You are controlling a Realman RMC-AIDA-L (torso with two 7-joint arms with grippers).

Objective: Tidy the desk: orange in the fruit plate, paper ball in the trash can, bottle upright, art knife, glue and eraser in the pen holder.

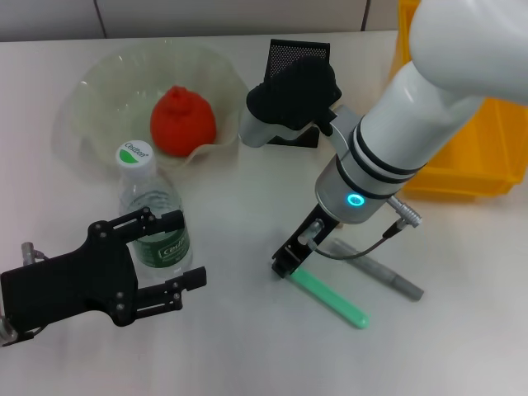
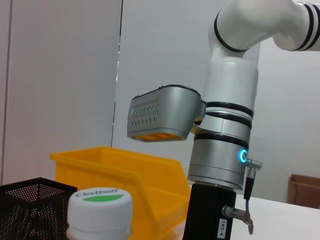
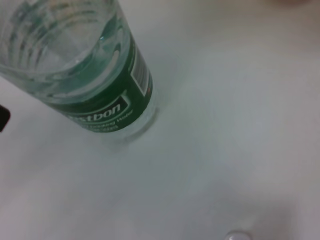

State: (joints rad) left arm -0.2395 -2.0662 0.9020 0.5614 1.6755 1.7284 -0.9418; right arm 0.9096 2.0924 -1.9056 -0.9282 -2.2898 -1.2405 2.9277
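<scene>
1. Clear plastic water bottle [image 1: 154,216] with a green label and a white cap stands upright on the white desk [image 1: 247,346], just in front of the fruit plate; the right wrist view shows its ribbed wall and label close up [image 3: 95,75], and the left wrist view shows its cap [image 2: 100,202].
2. Translucent wavy-edged fruit plate [image 1: 99,91] holds the orange [image 1: 182,122], a reddish-orange fruit with a bumpy skin, lying near the plate's middle.
3. Black mesh pen holder [image 1: 285,58] stands behind the right arm's wrist; what is inside it cannot be seen.
4. Yellow plastic bin [image 1: 474,165] sits at the right of the desk, partly hidden by the right arm.
5. Light green stick-shaped object [image 1: 334,299] lies flat on the desk, and a grey pen-shaped object [image 1: 384,274] lies just beside it.
6. Right gripper [image 1: 290,262] is low over the desk at the near end of the green stick; whether its fingers are apart or closed cannot be told.
7. Left gripper [image 1: 179,252] is black, with its fingers [image 1: 157,221] spread wide in front of the bottle, not clamped on it.
</scene>
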